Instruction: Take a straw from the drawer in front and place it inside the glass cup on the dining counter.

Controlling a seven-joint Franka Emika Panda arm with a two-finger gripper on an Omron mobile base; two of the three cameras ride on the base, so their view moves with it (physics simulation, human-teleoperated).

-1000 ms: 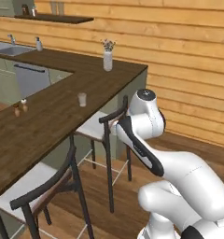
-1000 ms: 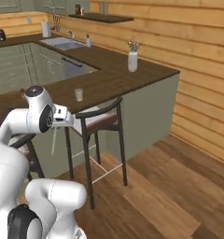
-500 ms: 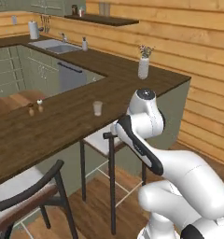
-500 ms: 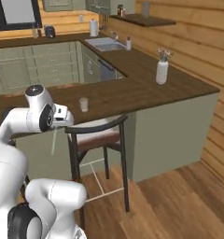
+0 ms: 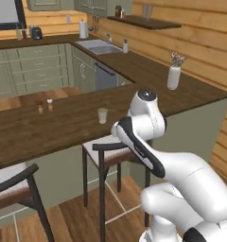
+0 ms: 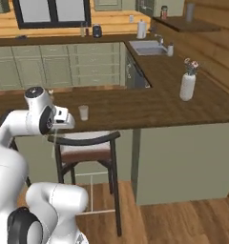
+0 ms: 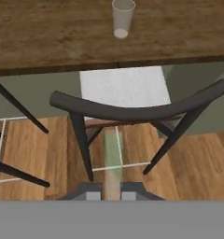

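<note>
Straw point(image 7: 112, 161) sits pinched in our end effector point(image 7: 112, 192), its long axis running toward 12 o'clock in the hand view. Dead ahead at 12, past the chair back point(image 7: 132, 111), stands the glass cup point(image 7: 122, 17) upright on the table point(image 7: 48, 32).

White arm folded, elbow raised, wrist bent downward; two-finger tool point(image 7: 112, 192) pointing down, closed around thin pale yellow-green straw point(image 7: 113, 163).

glass cup point(image 5: 102, 115) on dining counter point(image 5: 63, 124) | stool point(image 5: 116, 152) before counter
</note>
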